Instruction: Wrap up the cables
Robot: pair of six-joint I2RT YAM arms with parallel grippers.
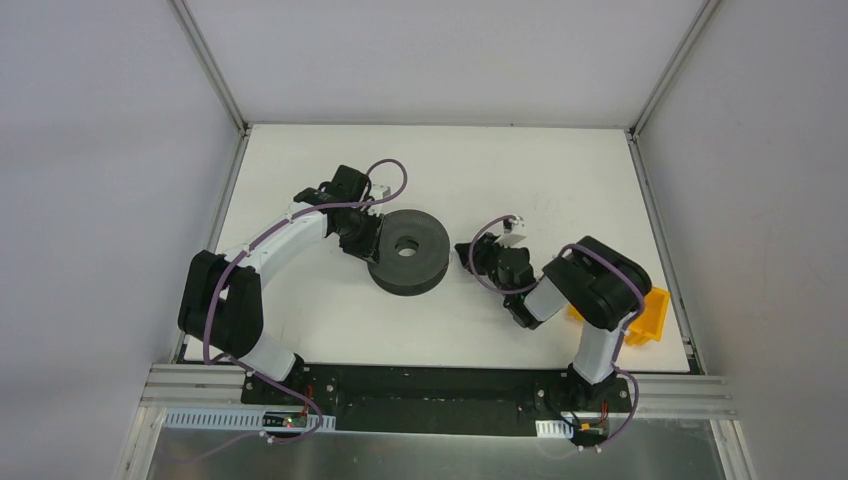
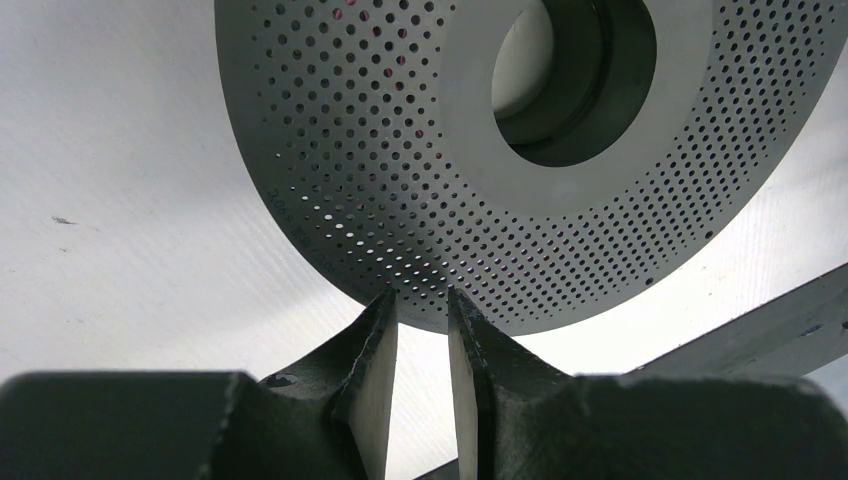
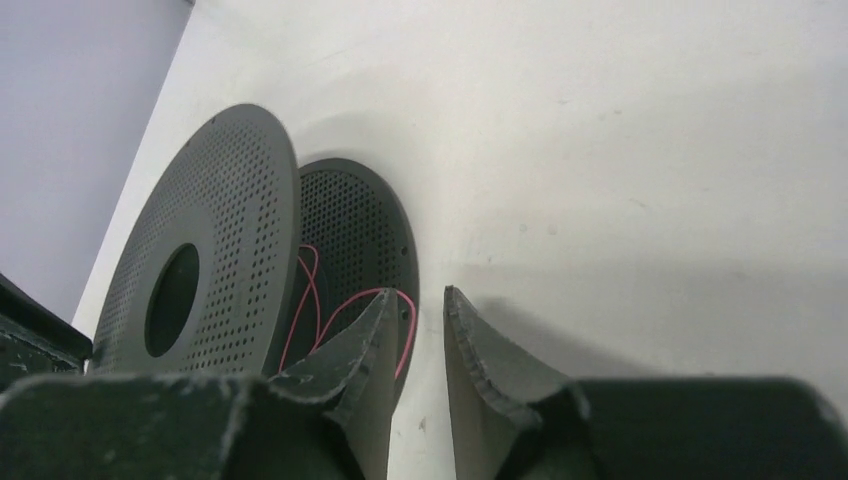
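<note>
**A:** While both arms reach inward, what sits nearest?

**B:** Lower right, a yellow bin (image 1: 650, 318) on the edge of the table (image 1: 560, 170), half hidden by the right arm. Its contents can't be seen.

**A:** And mid-frame?

**B:** The left gripper (image 2: 420, 295) and right gripper (image 3: 418, 292) flank the spool (image 1: 408, 250), each with fingers slightly apart.

**A:** The cables (image 3: 412, 322)?

**B:** Looped loosely between the spool's flanges. Beyond, the table runs to the far walls.

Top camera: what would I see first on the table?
The big dark round spool sits in the middle, with the left claw at its edge. From the right wrist, thin pink-red cable loops show between its two holey discs. A yellow bin peeks out at the right edge.
</note>
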